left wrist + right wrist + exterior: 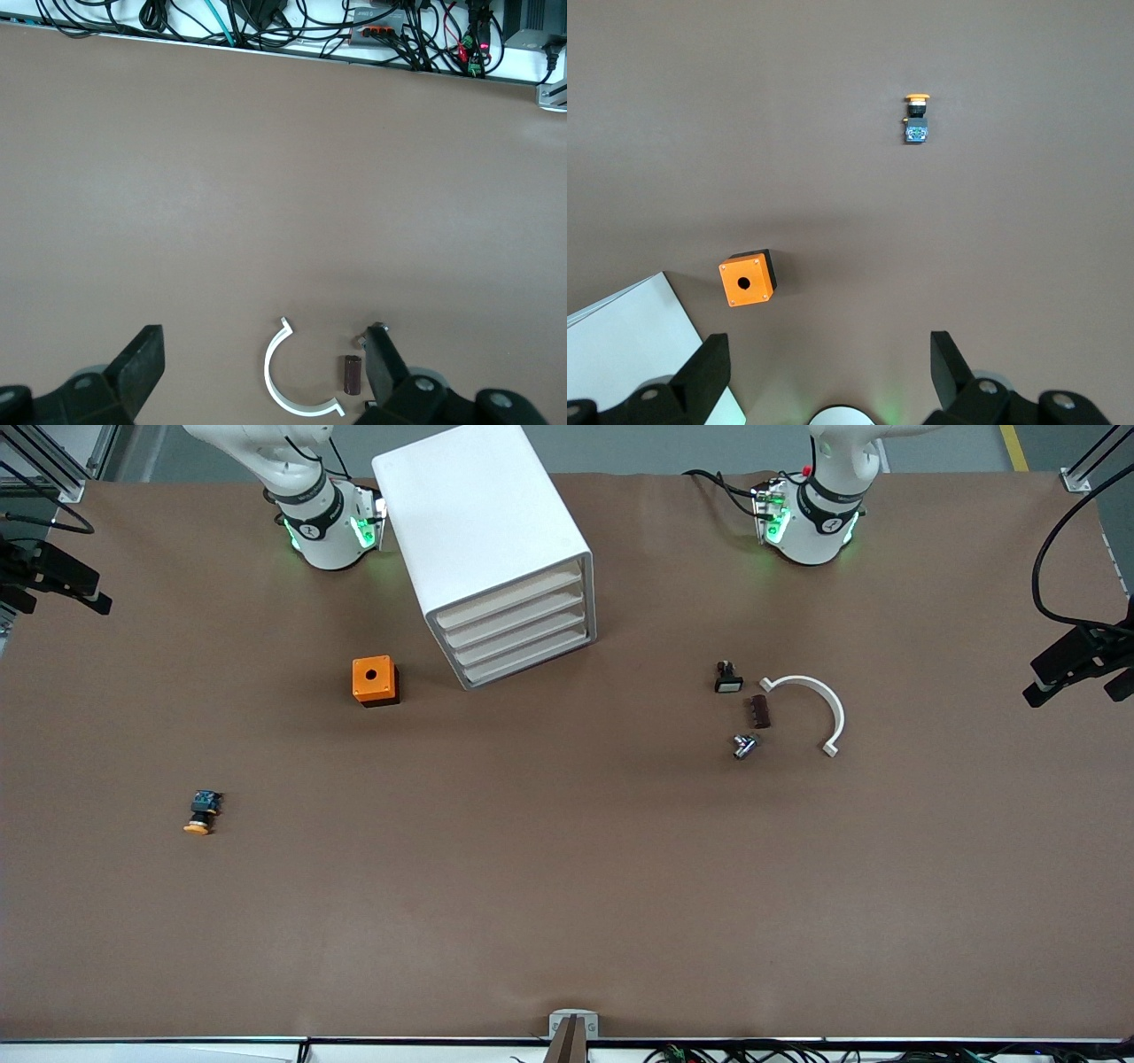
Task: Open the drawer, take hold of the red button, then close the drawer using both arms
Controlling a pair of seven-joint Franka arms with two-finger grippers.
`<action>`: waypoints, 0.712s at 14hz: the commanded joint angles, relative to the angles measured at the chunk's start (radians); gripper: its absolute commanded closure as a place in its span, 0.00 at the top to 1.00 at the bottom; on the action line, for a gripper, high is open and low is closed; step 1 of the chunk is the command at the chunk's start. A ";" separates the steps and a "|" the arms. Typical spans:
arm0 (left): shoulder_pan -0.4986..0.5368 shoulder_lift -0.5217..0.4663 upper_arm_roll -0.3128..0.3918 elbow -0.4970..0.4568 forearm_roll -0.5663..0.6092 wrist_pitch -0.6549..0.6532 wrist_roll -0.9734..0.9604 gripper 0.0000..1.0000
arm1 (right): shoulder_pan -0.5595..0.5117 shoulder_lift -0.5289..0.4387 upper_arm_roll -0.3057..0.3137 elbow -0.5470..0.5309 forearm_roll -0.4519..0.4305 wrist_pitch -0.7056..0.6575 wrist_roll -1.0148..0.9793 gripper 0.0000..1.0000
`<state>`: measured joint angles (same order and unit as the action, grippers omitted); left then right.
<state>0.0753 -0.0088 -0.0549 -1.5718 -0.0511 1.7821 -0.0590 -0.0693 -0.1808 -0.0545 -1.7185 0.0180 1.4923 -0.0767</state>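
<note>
1. Both arms wait above the brown desk (567, 886), each end effector spread wide. The left end effector (264, 352) hangs over a white curved plastic clip (292, 381), the right end effector (828, 350) over an orange square box with a round hole (747, 280).
2. The white four-drawer cabinet (496, 549) stands near the desk's edge by the robots' bases, all drawers shut.
3. The red-capped button shows in no view, so its place relative to either end effector cannot be told.

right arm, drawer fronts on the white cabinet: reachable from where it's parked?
Probably yes. All four drawers of the white cabinet are shut, their fronts facing open table. The right gripper is open, up by its base beside the cabinet; the orange box sits nearby, off to the side.
</note>
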 commanded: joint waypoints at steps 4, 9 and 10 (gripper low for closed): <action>0.001 0.004 -0.006 0.016 0.011 -0.020 0.013 1.00 | -0.014 -0.012 0.008 0.004 -0.009 -0.012 0.012 1.00; 0.003 0.004 -0.006 0.021 0.013 -0.020 0.010 1.00 | -0.014 -0.011 0.008 0.004 -0.009 -0.010 0.012 1.00; 0.003 0.006 -0.006 0.018 0.016 -0.021 0.010 1.00 | -0.014 -0.011 0.008 0.004 -0.009 -0.009 0.012 1.00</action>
<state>0.0749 -0.0084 -0.0562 -1.5695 -0.0511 1.7795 -0.0578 -0.0695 -0.1808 -0.0545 -1.7185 0.0180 1.4922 -0.0766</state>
